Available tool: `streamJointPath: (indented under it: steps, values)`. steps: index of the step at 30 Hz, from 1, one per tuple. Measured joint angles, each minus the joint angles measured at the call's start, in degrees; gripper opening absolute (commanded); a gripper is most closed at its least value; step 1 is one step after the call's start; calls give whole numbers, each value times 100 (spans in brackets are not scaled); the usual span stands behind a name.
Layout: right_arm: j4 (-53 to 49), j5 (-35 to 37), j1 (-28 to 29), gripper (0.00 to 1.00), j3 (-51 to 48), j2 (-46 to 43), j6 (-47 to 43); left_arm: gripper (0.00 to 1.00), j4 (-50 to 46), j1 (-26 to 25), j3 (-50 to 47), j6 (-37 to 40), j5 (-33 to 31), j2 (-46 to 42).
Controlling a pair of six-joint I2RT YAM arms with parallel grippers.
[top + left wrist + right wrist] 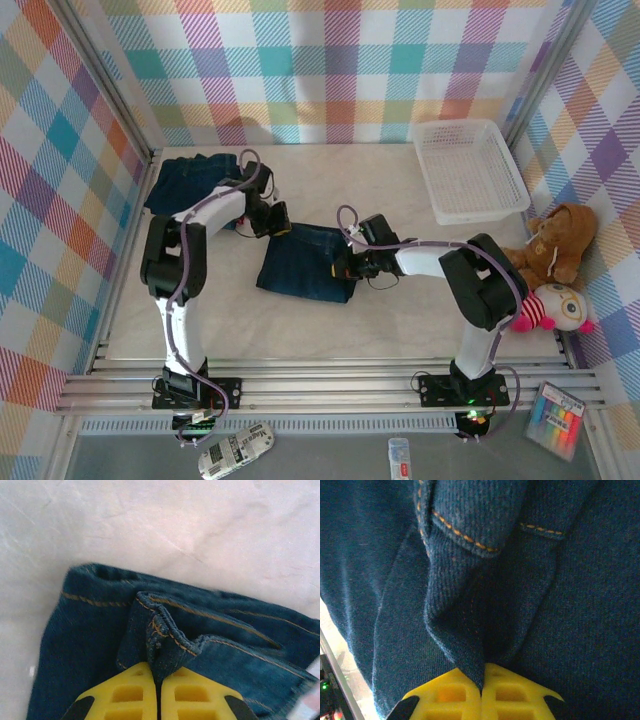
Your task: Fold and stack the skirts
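**Pinching 1 denim skirt at 2 places**

Holding the denim skirt (303, 262) with both arms, I have it lying flat in the middle of the counter (400, 320) as a dark blue, roughly rectangular shape.

My left gripper (273, 221) is at the skirt's far left corner. In the left wrist view, this gripper (159, 677) is clenched on the cloth. Its 2 yellow fingers (127, 696) are pressed together, and a ridge of hem with orange stitching is bunched up between them. The rest of that corner lies on the pale counter (200, 525).

My right gripper (346, 266) is at the skirt's right edge, near the front corner. Seen from the right wrist, this gripper (482, 672) is also clamped tight on the denim. A steep fold rises out of the seam between the yellow fingers (515, 695), and a line of orange stitching runs above it (blue cloth covers most of this view).

A second denim skirt (190, 180) lies at the back left of the counter, well apart from the one I hold. The white mesh basket (468, 170) stands at the back right. A brown teddy bear (555, 245) and a doll (555, 308) lie along the right edge, beside my right arm.
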Motion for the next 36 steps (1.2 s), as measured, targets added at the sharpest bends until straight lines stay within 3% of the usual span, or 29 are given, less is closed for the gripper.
streamJointPath:
  steps: [3, 6, 8, 12, 14, 16, 18, 21, 27, 31, 36]
  values:
    - [151, 129, 2, 6, -98, -92, 26, 1, -11, 15, 24, 42, -15, 101]
    - [238, 243, 11, 16, -205, -273, 22, 14, -48, 15, 120, 85, -17, 101]
    - [229, 284, 11, 30, -212, -328, 15, 38, -74, -2, 170, 127, -85, 98]
    - [-94, 452, 11, 47, -225, -391, 116, 71, -273, 7, 203, 195, -409, -42]
    - [-385, 678, 39, 51, -225, -579, 216, 86, -433, 7, 199, 199, -581, -286]
    - [-717, 997, 76, 48, -190, -881, 328, 95, -531, 11, 186, 188, -686, -664]
    - [-977, 1279, 94, 21, -50, -1158, 459, 97, -525, 28, 122, 146, -654, -1139]
    - [-1134, 1362, 109, 9, 393, -1235, 614, 98, -306, 37, -79, -181, -262, -1757]
    - [-1193, 1351, 116, 0, 1456, -396, 1029, 100, 855, -46, -1010, -1558, 691, -1926]
    - [-1189, 1377, 116, 0, 1849, 264, 1427, 100, 1300, -136, -1519, -2238, 614, -1729]
    - [-1161, 1622, 101, 0, 1956, 925, 1980, 100, 1628, -199, -2000, -2658, -9, -1228]
